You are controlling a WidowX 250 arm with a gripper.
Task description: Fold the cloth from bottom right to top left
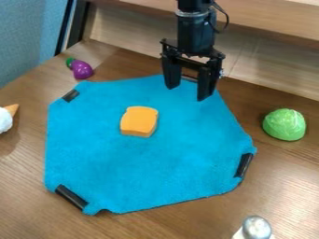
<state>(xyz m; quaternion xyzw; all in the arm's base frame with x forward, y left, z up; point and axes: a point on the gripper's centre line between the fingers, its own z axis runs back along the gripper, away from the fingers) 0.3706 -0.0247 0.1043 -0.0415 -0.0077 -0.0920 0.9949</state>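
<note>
Soft blue cloth with cut-off corners lies flat, ready for its first fold

The cloth is spread out on the brown wooden table, with its top part near the table's back edge. No part is folded over, so I think the job is at the very start: getting to the bottom right corner.

The black metal and plastic pincer is at the cloth's top end, by the table's back edge. Its two fingers are wide apart, and they are not holding the cloth. I can't tell if the tips touch it.

That looks like the wrong end for the first grab. The next move should be to go over to the short black strip at the bottom right, go down low, and pinch the cloth there. Then it should lift that corner and bring it across to the top left, near the table's left edge.

A puffy orange toy block sits on the cloth, above its middle. The fold may cover it and make a lump, or the block may slide or tip if the cloth pulls.
</note>
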